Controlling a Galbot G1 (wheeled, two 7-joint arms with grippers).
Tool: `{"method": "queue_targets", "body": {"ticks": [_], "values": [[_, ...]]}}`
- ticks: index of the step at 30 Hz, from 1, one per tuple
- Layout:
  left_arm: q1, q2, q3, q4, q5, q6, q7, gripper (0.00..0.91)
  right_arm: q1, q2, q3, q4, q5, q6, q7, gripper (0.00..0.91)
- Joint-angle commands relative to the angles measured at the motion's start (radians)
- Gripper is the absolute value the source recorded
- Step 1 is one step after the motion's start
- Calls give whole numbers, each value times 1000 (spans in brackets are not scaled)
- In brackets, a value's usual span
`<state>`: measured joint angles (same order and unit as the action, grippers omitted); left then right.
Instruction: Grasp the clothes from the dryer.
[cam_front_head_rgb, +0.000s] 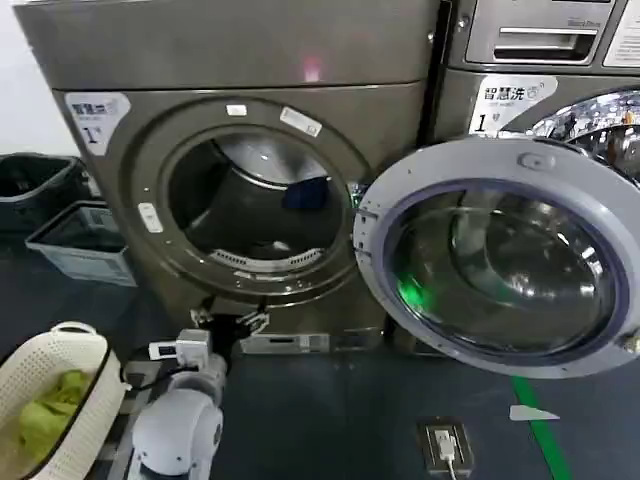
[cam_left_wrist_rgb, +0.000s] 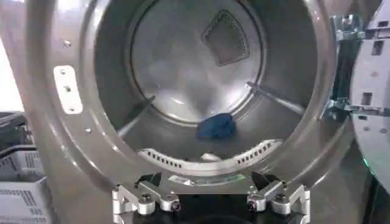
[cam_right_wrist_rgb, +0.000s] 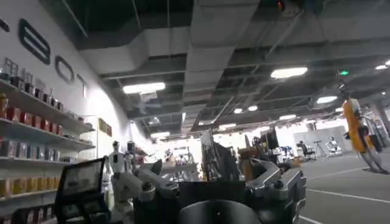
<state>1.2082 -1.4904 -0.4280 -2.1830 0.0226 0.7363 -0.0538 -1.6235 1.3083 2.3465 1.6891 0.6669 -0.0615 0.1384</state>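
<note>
The left gripper (cam_front_head_rgb: 228, 322), jaws spread wide and empty, is raised level before the dryer (cam_front_head_rgb: 250, 150) porthole, facing a blue garment (cam_left_wrist_rgb: 215, 126) in the drum.

A white woven basket (cam_front_head_rgb: 55, 365) with green cloth (cam_front_head_rgb: 50, 405) stands on the dark floor, two grey crates (cam_front_head_rgb: 80, 240) behind it.

Left pincer (cam_front_head_rgb: 228, 322) reaches forward, fingers (cam_left_wrist_rgb: 141, 201) apparently spread; right pincer (cam_right_wrist_rgb: 213, 192) points away.
</note>
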Motion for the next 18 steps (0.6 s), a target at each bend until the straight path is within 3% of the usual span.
{"method": "queue_targets", "body": {"ticks": [1,18], "values": [[3,4,-2,-1,2,49,0,907,0,2,-3,3,5,8,-1,907],[5,4,0,3,4,49,0,907,3,5,-13,-1,3,7,-1,907]]}}
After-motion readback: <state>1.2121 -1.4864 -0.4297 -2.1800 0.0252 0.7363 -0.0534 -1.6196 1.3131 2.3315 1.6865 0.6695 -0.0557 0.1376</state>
